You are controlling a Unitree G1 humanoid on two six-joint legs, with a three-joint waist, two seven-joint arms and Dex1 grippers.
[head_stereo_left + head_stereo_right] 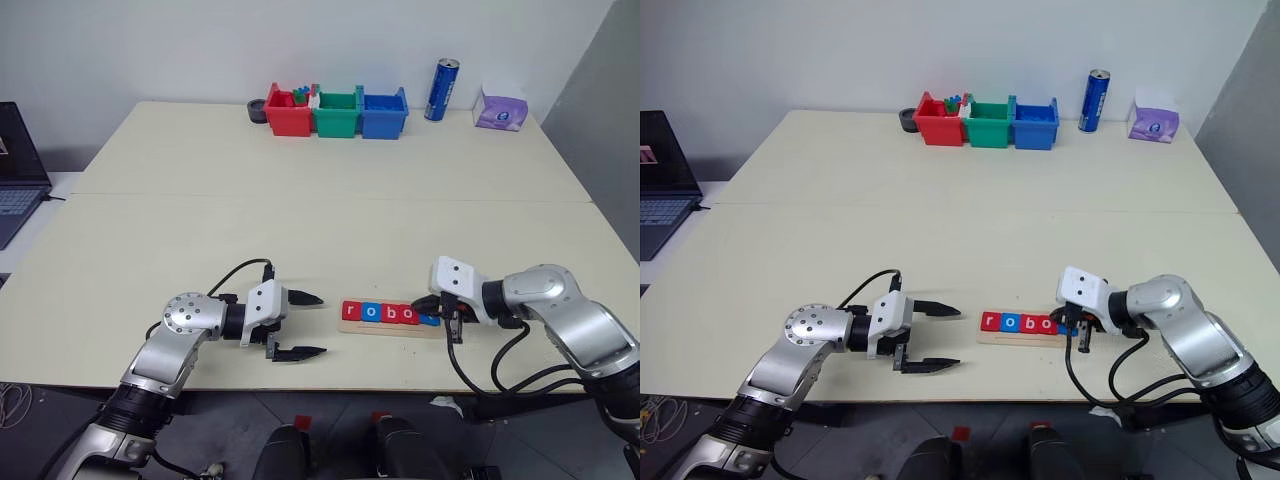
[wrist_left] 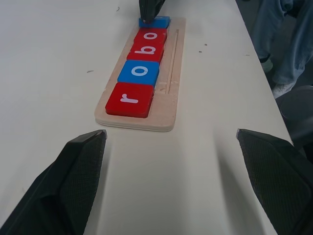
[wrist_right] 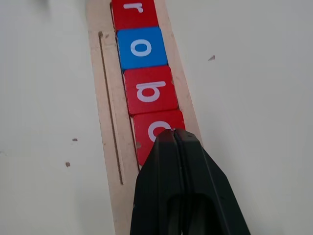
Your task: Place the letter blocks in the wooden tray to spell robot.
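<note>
The wooden tray lies near the table's front edge, between my two grippers. Four letter blocks sit in it in a row: red r, blue o, red b and red o. A fifth, blue block lies at the tray's right end, its letter hidden. My right gripper is shut, nothing between its fingers, and its tips stand over that blue block. My left gripper is open and empty, just left of the tray and pointing at it.
Red, green and blue bins stand at the table's far edge, with a blue can and a purple tissue pack to their right. A laptop sits off to the left. A person's legs are beside the table.
</note>
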